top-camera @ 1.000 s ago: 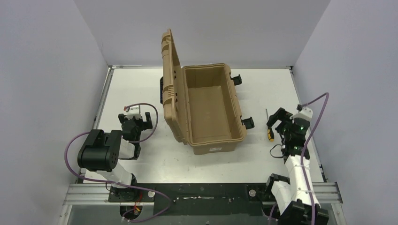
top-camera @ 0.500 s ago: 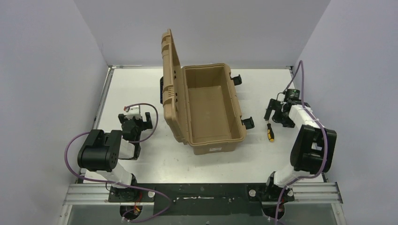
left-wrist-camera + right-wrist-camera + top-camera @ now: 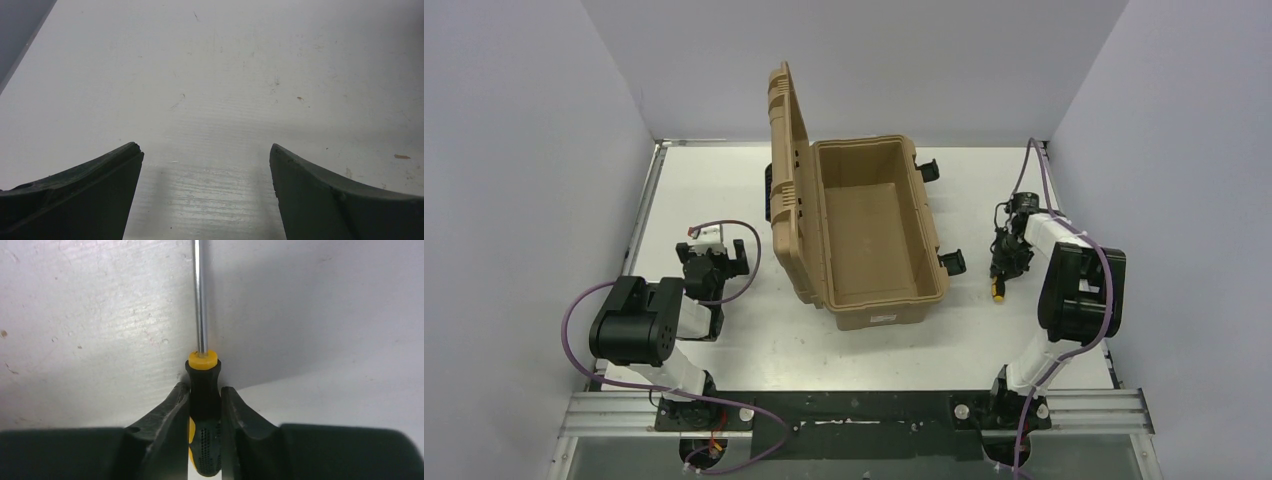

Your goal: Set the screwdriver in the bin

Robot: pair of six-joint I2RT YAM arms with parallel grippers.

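Left gripper sits low over the white table on the left side, jaws spread wide, just scuffed tabletop showing between them. In the middle is the big tan hard case, aka the bin, with its ribbed lid standing up along the left side and black latches hanging off the right. Just right of that, the right gripper is clamped on the screwdriver, both fingers squeezing the black handle right behind the yellow collar. The silver shaft points away over the table. It's outside the bin, near the closer latch; can't tell if it's lifted.
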